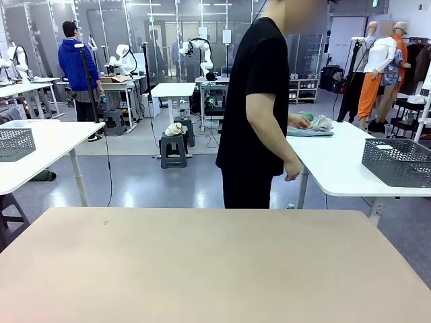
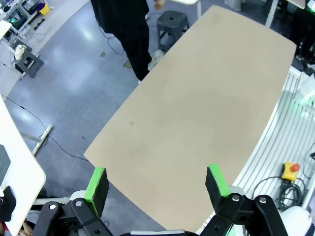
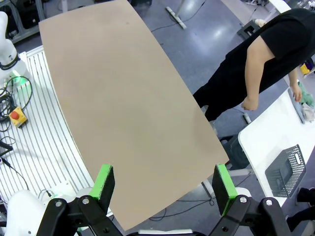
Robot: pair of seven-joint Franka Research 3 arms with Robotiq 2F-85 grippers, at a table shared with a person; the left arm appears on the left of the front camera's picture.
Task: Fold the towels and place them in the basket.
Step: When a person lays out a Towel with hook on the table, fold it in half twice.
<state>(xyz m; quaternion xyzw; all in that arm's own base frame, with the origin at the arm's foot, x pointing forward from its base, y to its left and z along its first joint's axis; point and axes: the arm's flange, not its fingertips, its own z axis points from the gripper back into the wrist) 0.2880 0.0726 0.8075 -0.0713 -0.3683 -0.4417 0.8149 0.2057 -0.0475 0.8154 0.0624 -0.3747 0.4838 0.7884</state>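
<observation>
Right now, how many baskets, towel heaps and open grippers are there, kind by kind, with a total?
Baskets: 2 (left basket, right basket)
Towel heaps: 1 (towel heap, too bunched to count singly)
Open grippers: 2 (left gripper, right gripper)
Total: 5

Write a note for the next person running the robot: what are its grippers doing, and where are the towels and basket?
Left gripper: open, holding nothing, above the tan table.
Right gripper: open, holding nothing.
Towels: heaped on the white side table, with the person's hand on them.
Basket: on that same white table.
Done: nothing.
Left: fold the towels and put them in the basket.
</observation>
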